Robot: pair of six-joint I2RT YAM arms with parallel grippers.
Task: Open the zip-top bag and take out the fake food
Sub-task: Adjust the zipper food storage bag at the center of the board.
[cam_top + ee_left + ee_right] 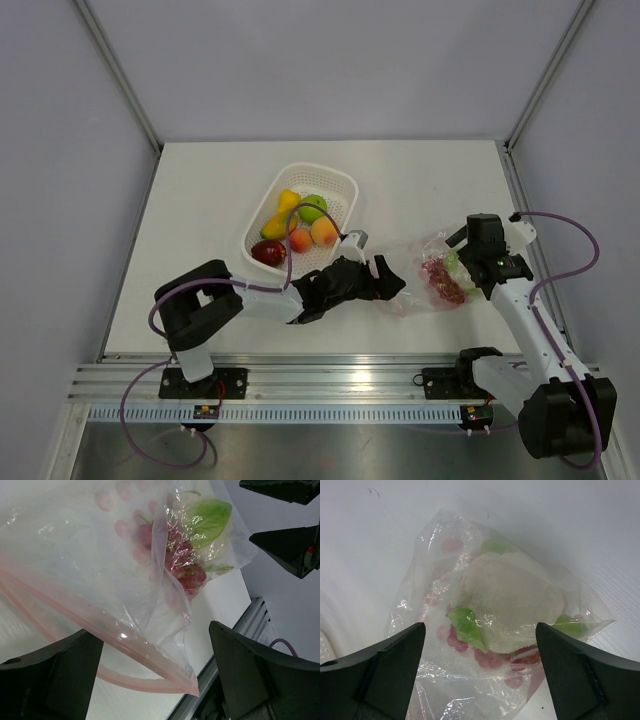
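My left pincer and right pincer gaped wide at the zip-top bag.
It lay toward the table's right edge, grapes and leaf inside, zip strip between my left fingers.

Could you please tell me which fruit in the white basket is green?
The green apple, at the far side of the basket; the other fruits there are yellow, peach-orange or dark red.

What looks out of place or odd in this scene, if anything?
Nothing is spilled or broken. The one oddity: the crumpled zip-top bag still holds a dark red piece and a pale leafy piece, while the other fruits sit in the white basket.
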